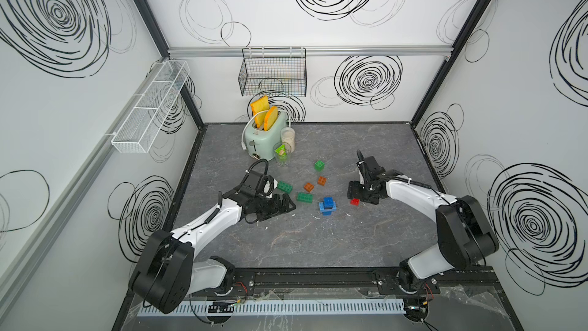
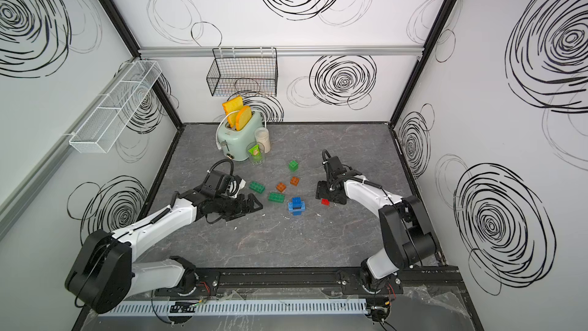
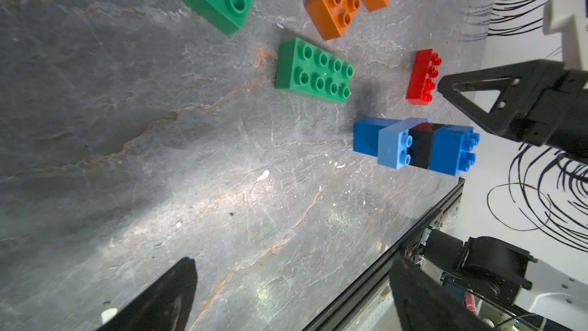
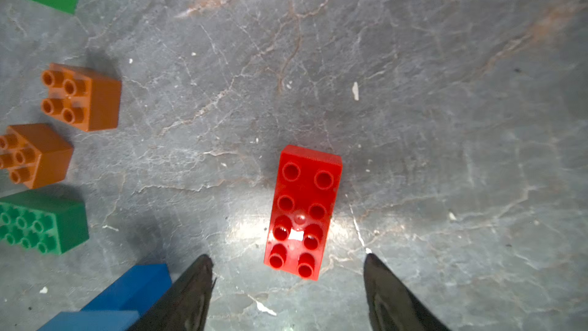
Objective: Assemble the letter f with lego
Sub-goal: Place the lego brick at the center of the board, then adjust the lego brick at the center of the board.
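The red brick (image 4: 302,211) lies flat on the desk (image 4: 445,90), right of centre in a top view, just right of the blue stack (image 1: 327,206). My right fingers (image 4: 191,294) stand apart just short of its near end, gripping nothing. I should straddle its long sides squarely before closing. My left fingers (image 3: 165,297) gape wide, empty, left of centre.

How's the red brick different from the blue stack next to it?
The red brick is one single oblong piece; the blue stack is several bricks joined, dark blue, light blue and black. The red brick lies flat and low; the blue stack stands taller. Both rest studs-up on the table.
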